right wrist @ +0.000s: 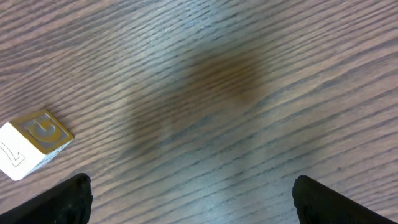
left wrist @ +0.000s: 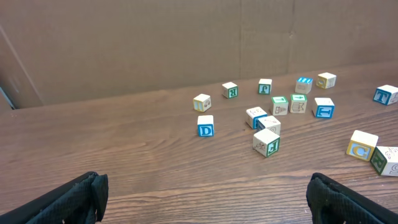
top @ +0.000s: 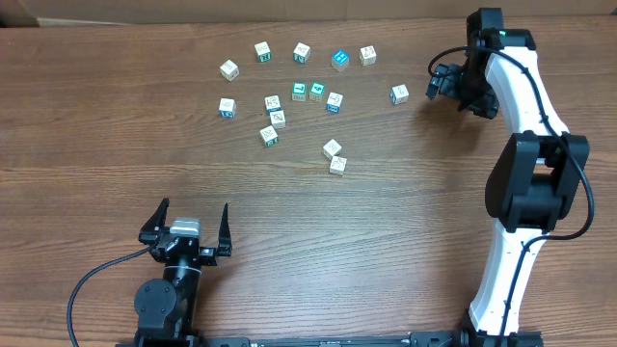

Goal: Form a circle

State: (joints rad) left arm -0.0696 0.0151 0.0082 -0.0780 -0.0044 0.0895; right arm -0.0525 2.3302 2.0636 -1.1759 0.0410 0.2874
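While I look down from overhead, the letter cubes (top: 299, 92) lie loosely scattered across the far side of the brown wooden table (top: 405, 241). The left gripper (top: 190, 220) is spread and empty. From the left wrist I see a plain brown wall (left wrist: 124, 43), possibly cardboard. From the right wrist, the right gripper (right wrist: 189, 202) is spread wide over bare wood, with one cube (right wrist: 34, 143) just beside it.

Soft, even light is falling from overhead onto the table (top: 116, 125), and no glare is showing on the wood. The letter cubes (top: 278, 118) are throwing only short, faint shadows. In the right wrist view the grain is appearing crisp and in focus, a broad dim shadow is lying mid-frame, and the fingers (right wrist: 65, 202) are reading as blurry black masses.
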